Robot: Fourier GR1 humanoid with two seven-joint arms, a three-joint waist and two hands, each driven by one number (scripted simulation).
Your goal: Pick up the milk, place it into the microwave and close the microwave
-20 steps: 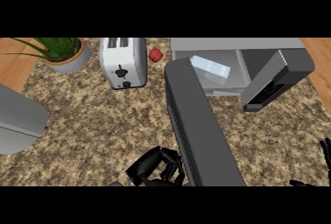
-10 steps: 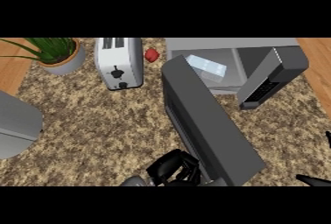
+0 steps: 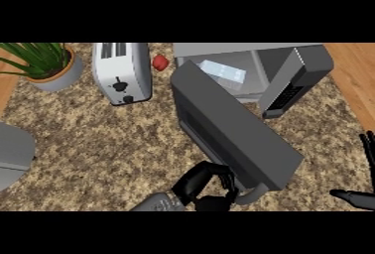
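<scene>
while the left hand [image 3: 205, 186] curls at the microwave door [image 3: 230, 131], the right hand [image 3: 362, 196] rests with fingers spread, the milk [image 3: 222, 72] inside the microwave [image 3: 293, 74].

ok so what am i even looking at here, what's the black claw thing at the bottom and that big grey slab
This is one picture, taken from a robot's head and looking steeply down at a kitchen counter with a speckled brown top. The black thing at the bottom is the robot's left hand, on a grey forearm. Its fingers curl at the lower end of the big grey slab, which is the microwave door, swung open. The microwave sits at the top, with a pale carton, probably the milk, showing inside it. The right hand rests open at the right edge. Also on the counter: a toaster, a potted plant and a small red object I cannot identify.
</scene>
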